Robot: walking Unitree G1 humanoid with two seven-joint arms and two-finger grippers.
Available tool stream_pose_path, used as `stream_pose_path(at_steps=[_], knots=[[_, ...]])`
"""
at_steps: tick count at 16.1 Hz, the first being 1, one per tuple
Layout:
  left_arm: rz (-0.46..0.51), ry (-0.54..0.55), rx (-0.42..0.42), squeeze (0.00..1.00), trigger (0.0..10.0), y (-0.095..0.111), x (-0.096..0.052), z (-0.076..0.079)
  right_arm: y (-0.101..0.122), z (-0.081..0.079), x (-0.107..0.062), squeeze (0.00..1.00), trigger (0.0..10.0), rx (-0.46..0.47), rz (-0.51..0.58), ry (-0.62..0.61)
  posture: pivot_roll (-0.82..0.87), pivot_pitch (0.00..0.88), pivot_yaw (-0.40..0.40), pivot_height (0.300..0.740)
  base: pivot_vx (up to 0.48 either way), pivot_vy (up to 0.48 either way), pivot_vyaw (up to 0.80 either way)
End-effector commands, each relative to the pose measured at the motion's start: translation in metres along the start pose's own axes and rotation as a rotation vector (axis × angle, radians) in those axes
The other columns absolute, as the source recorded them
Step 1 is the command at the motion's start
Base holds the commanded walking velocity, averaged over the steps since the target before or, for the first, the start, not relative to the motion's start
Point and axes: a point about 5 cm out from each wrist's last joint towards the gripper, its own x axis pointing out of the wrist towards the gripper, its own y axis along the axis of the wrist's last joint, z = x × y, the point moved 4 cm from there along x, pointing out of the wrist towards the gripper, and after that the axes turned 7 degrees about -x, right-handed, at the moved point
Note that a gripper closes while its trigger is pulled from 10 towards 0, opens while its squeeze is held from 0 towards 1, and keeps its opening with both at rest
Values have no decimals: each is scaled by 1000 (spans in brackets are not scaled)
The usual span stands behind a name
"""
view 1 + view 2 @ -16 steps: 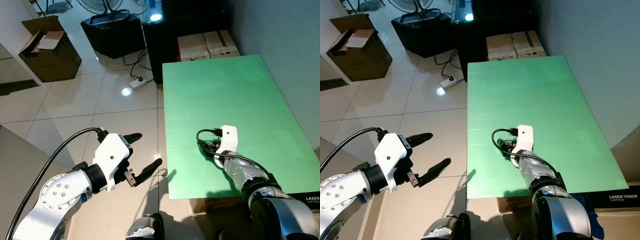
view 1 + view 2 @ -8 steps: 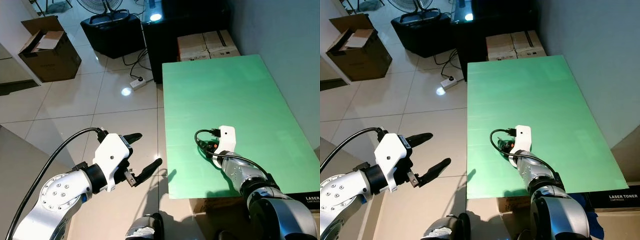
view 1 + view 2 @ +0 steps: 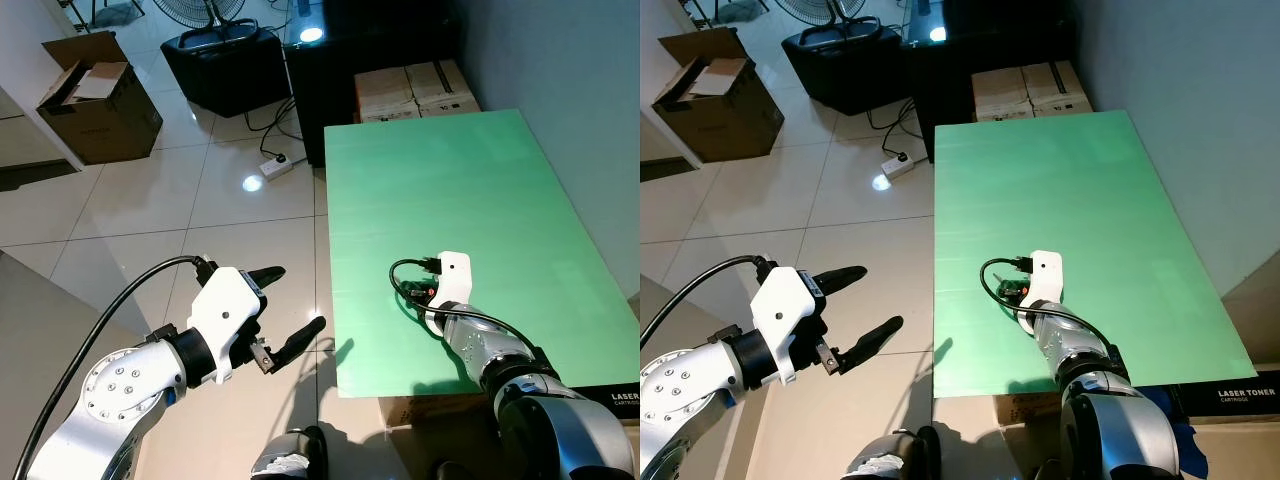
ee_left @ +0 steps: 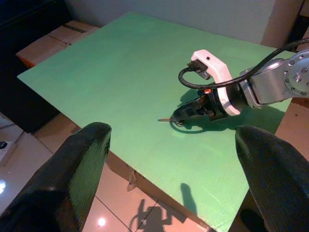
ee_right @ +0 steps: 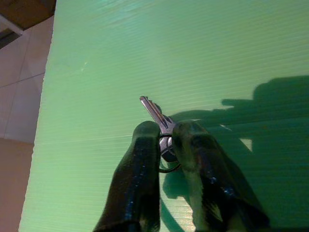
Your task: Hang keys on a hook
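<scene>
On the green table top, near its front left part, my right gripper is shut on a silver key with its ring. The key's blade sticks out past the fingertips and lies low over the green surface. In the left wrist view the same right gripper rests close to the table with the key pointing out of it. A white wrist housing covers the gripper from above. My left gripper hangs open and empty over the tiled floor, left of the table.
An open cardboard box stands on the floor at the far left. A black case with a fan and a power strip lie behind. Two cardboard boxes sit beyond the table. A grey wall runs along its right side.
My right gripper has barely moved on the table, still holding the key. The left arm has barely moved.
</scene>
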Motion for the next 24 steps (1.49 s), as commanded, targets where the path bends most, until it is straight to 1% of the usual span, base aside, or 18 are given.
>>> stream_pose_path(at_steps=[1,8,12,13,14,15,17,18,19,20,21,22,23,24], knots=[[0,-11,5,0,10000,2,-1,3,-5,-6,1,0,0,12,-19,21,278,164,168,740,0,0,0],[5,-6,8,0,10000,3,2,0,-2,-4,1,0,0,16,-7,11,269,146,165,740,0,0,0],[34,12,9,0,10000,3,10,-4,9,0,1,0,0,20,49,-19,223,109,143,740,0,0,0],[45,30,10,0,10000,3,14,-8,13,1,1,0,0,1,70,-28,206,96,135,740,0,0,0],[57,60,11,0,10000,2,17,-13,18,3,0,0,0,-40,97,-48,180,79,122,740,0,0,0],[70,106,22,0,10000,2,21,-22,25,7,-1,0,0,-99,139,-83,165,70,116,740,0,0,0],[89,161,22,0,10000,2,26,-33,37,15,-5,0,0,-167,205,-153,135,47,106,740,0,0,0],[103,184,24,0,10000,4,28,-39,45,19,-9,0,0,-238,251,-202,128,40,101,740,0,0,0],[111,193,24,0,10000,4,28,-42,51,20,-12,0,0,-302,292,-226,117,30,97,740,0,0,0],[116,205,26,0,10000,4,28,-46,55,20,-15,0,0,-390,324,-240,102,21,95,740,0,0,0],[117,225,22,0,10000,1,27,-51,58,19,-18,0,0,-427,361,-261,94,16,95,740,0,0,0],[116,236,21,0,10000,-1,27,-55,62,20,-23,0,0,-494,396,-300,84,7,95,740,0,0,0],[116,237,21,0,10000,-2,27,-55,63,21,-24,0,0,-515,407,-316,84,7,95,740,0,0,0],[121,240,21,0,10000,-3,28,-56,65,22,-29,0,0,-621,433,-369,72,0,97,740,0,0,0]])
